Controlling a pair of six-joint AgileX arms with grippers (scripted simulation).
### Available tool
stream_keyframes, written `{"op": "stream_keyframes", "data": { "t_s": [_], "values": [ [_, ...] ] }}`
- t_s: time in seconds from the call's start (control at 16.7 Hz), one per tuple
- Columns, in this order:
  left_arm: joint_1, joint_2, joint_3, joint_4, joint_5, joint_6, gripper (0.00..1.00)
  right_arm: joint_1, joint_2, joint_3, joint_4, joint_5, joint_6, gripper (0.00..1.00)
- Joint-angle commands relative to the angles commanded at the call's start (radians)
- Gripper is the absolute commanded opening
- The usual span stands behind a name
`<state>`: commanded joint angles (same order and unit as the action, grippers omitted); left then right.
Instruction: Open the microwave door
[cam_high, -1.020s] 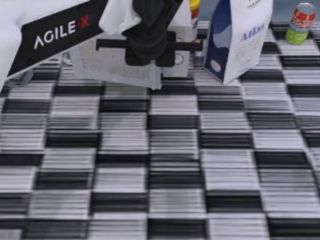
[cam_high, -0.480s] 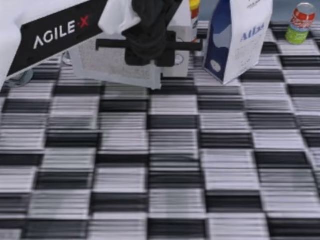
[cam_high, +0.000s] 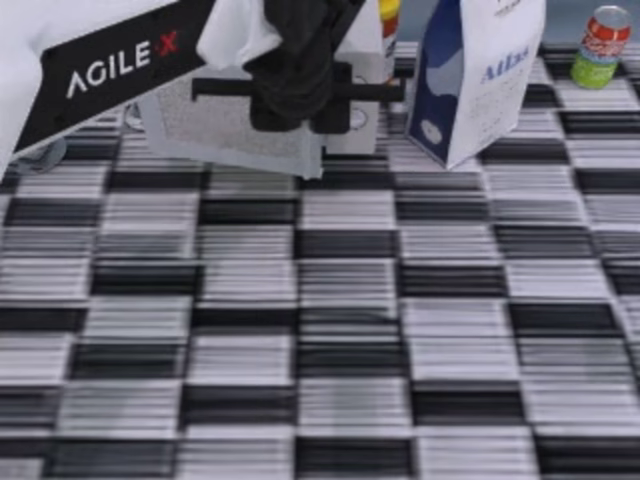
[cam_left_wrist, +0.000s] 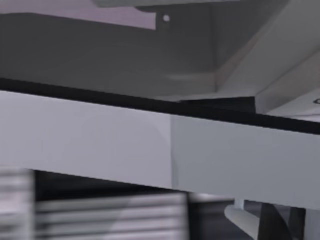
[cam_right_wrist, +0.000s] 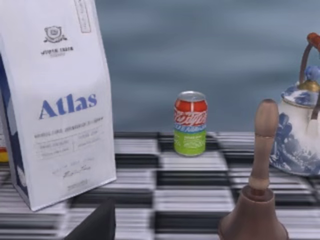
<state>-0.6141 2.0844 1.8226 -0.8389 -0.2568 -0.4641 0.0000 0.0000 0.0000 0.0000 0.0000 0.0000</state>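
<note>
Black-and-white checked cloth covers the surface (cam_high: 350, 330), and its near and middle stretches carry nothing. At the far left, the microwave door (cam_high: 225, 130), a pale grey panel with a speckled mesh window, stands swung out a little from the microwave (cam_high: 362, 40), its free right edge nearer the viewer than its left. The left pincer (cam_high: 298, 92) hangs over that door's top edge beside the knob panel, black body and crossbar hiding the fingers, so whether it is spread or gripping the door cannot be told. From the left wrist view, grey panel edges, the oven's dim inside and a strip of the cloth show. Right of the microwave stands a blue-and-white carton (cam_high: 480, 75) marked Atlas, and farther right a red-and-green can (cam_high: 601, 45). The right wrist view adds a wooden bell (cam_right_wrist: 256, 200) and a blue-patterned teapot (cam_right_wrist: 300, 130); a dark finger of the right pincer shows at its bottom edge.
</note>
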Motion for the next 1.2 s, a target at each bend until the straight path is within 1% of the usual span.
{"op": "stream_keyframes", "data": {
  "t_s": [0.18, 0.54, 1.2],
  "values": [
    [-0.005, -0.008, -0.014, 0.01, 0.01, 0.008, 0.0, 0.0, 0.0, 0.0, 0.0, 0.0, 0.0, 1.0],
    [0.011, -0.088, -0.138, 0.066, 0.05, 0.1, 0.0, 0.0, 0.0, 0.0, 0.0, 0.0, 0.0, 1.0],
    [0.012, -0.094, -0.142, 0.071, 0.052, 0.104, 0.0, 0.0, 0.0, 0.0, 0.0, 0.0, 0.0, 1.0]
  ]
}}
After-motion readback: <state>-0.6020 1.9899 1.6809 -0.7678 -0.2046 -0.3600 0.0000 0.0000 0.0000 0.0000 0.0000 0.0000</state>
